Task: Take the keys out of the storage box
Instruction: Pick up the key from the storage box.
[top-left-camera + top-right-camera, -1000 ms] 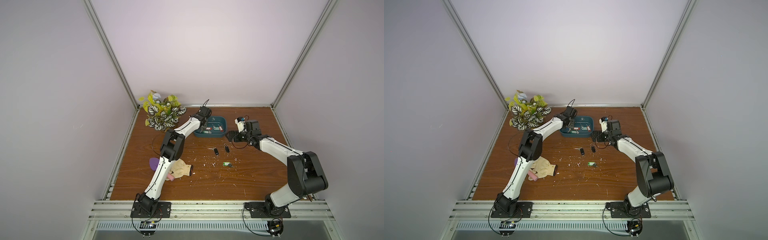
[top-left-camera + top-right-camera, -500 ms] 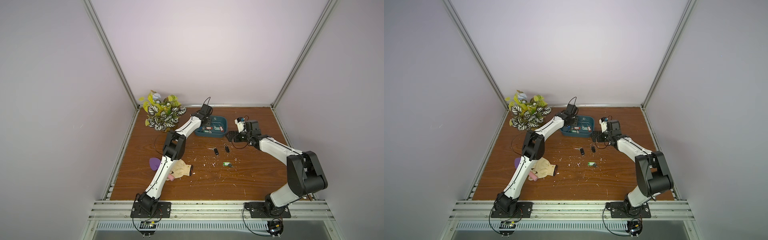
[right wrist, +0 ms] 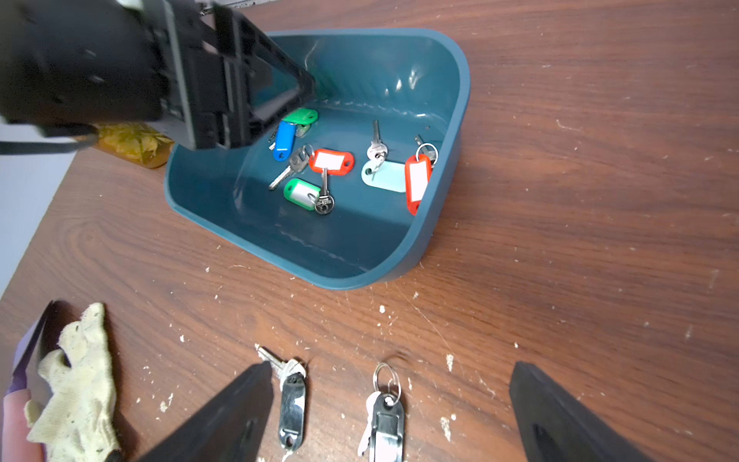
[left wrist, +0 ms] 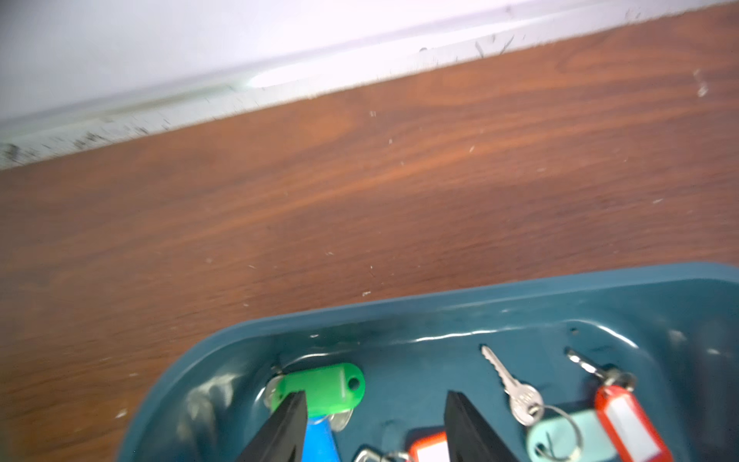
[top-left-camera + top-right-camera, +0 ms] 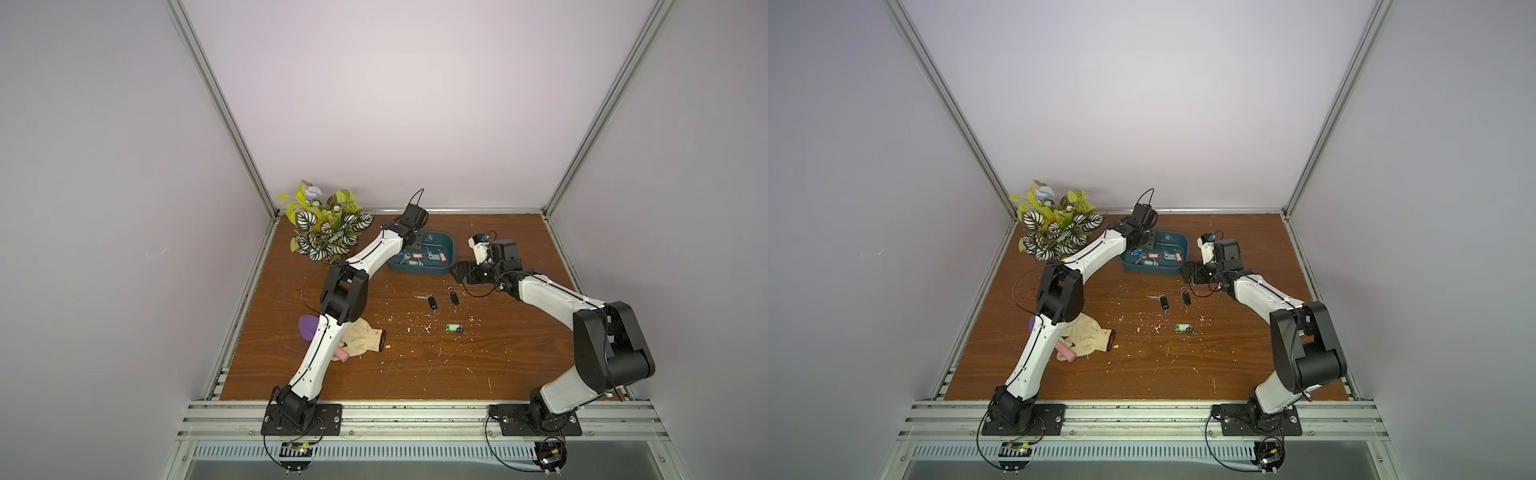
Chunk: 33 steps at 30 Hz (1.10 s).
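Note:
The dark teal storage box (image 5: 419, 272) (image 5: 1152, 272) sits at the back of the wooden table. Several keys lie in it, with green (image 3: 302, 116), blue (image 3: 284, 140), red (image 3: 332, 161) and pale teal (image 3: 384, 176) tags. My left gripper (image 4: 375, 396) (image 5: 415, 240) reaches into the box's back left corner. Its jaws stand apart with a blue and a red tag showing between them, and one fingertip overlaps the green tag (image 4: 324, 386). My right gripper (image 3: 392, 366) (image 5: 463, 272) hangs open just right of the box. Two black-tagged keys (image 3: 293, 408) (image 3: 386, 420) lie on the table below it. A green-tagged key (image 5: 454, 327) lies nearer the front.
A leafy potted plant (image 5: 328, 232) stands at the back left, close to my left arm. A cream glove (image 5: 361, 338), a purple piece (image 5: 308, 326) and a pink cylinder (image 5: 341, 354) lie front left. White flecks are scattered mid-table. The back wall runs just behind the box.
My left wrist has shifted a little toward the back wall over the box. The right arm has not moved.

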Each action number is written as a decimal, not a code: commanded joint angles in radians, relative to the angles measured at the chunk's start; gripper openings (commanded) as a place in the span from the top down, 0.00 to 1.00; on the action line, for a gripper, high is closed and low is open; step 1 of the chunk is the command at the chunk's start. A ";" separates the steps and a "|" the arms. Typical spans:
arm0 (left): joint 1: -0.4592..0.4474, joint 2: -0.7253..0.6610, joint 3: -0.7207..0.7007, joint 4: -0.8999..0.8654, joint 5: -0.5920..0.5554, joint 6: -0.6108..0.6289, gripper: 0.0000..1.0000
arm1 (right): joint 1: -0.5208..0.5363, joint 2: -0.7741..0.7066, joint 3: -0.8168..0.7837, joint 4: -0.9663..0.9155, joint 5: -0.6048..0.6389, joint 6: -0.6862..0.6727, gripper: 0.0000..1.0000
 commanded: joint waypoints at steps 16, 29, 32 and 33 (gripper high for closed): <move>0.046 0.032 -0.046 -0.013 -0.049 -0.097 0.45 | -0.005 0.014 0.036 0.022 -0.028 0.004 0.01; 0.054 0.117 0.026 -0.013 -0.021 -0.079 0.53 | -0.005 0.021 0.042 0.017 -0.022 0.003 0.01; 0.058 0.123 0.033 -0.013 -0.030 -0.076 0.56 | -0.005 0.022 0.043 0.017 -0.020 0.003 0.00; 0.059 0.123 0.032 -0.012 -0.031 -0.076 0.58 | -0.005 0.022 0.042 0.017 -0.020 0.003 0.00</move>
